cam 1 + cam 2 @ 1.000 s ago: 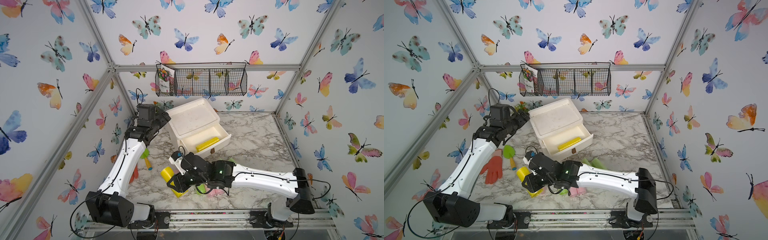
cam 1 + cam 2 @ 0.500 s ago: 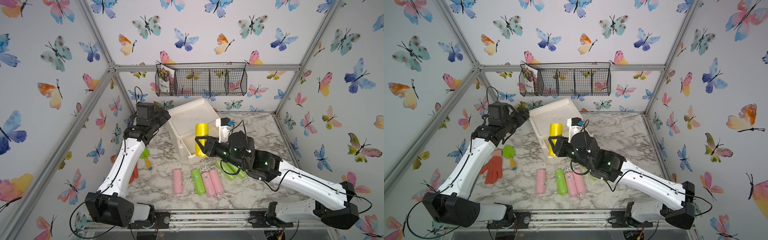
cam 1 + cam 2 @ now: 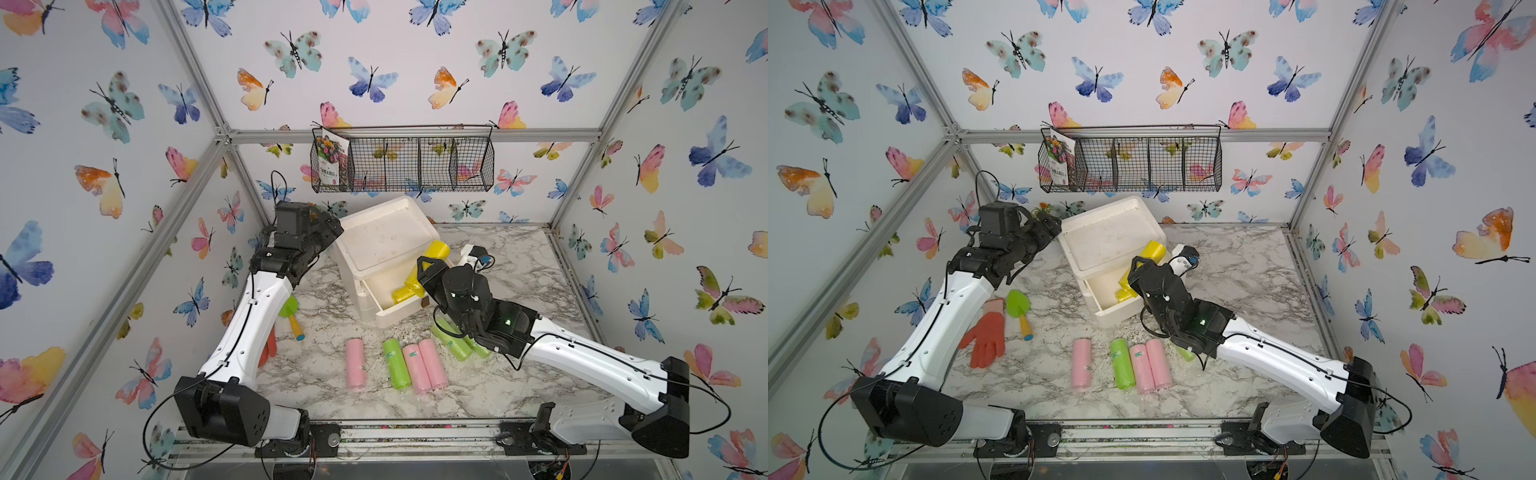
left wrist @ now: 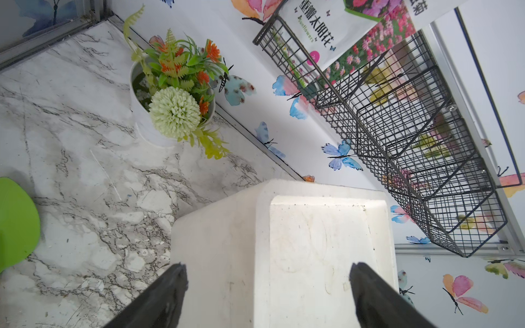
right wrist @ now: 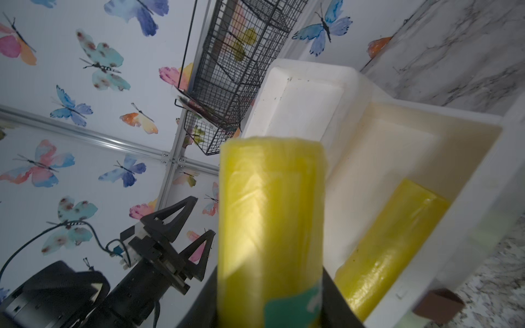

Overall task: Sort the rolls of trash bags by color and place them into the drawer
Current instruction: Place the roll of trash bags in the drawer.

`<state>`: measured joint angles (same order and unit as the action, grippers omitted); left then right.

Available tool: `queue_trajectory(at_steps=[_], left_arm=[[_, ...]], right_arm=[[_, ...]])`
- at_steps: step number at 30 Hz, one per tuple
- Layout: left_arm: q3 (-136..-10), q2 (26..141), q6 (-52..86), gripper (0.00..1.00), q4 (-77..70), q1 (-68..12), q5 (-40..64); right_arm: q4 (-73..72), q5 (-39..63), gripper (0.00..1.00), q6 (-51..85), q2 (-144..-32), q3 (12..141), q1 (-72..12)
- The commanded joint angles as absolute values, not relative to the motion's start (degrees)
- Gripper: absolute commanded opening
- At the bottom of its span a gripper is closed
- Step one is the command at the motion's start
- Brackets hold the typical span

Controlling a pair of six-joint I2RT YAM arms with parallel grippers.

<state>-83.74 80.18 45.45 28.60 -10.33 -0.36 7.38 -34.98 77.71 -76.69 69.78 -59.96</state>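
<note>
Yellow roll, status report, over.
Right gripper shut on yellow roll over drawer. Left gripper open by cabinet. Second yellow roll lies inside drawer; nothing blocking.

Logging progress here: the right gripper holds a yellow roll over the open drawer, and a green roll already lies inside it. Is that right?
Not quite: the stored roll in the drawer is yellow, not green, as the right wrist view shows. The right gripper does hold a yellow roll over the open drawer.
</note>
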Motion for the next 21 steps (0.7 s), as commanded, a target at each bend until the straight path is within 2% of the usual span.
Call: queue_trajectory(at_steps=[1,8,14,21], left_arm=[[-84.99,81.15,45.24,0.91,26.86,-9.46,1.90],[-86.04,82.65,45.21,0.91,26.36,-8.95,3.51],[-86.05,82.84,45.24,0.91,26.19,-8.63,3.96],[-86.55,83.49,45.26,0.91,26.26,-8.48,4.25]], right_arm=[[4.95,-36.30,0.29,84.63,-79.20,69.85,-58.65],[5.01,-32.98,0.32,89.99,-85.41,72.29,-57.66],[4.80,-31.52,0.54,91.64,-87.86,73.65,-57.31],[5.09,-30.01,0.68,92.02,-88.51,74.14,-56.87]])
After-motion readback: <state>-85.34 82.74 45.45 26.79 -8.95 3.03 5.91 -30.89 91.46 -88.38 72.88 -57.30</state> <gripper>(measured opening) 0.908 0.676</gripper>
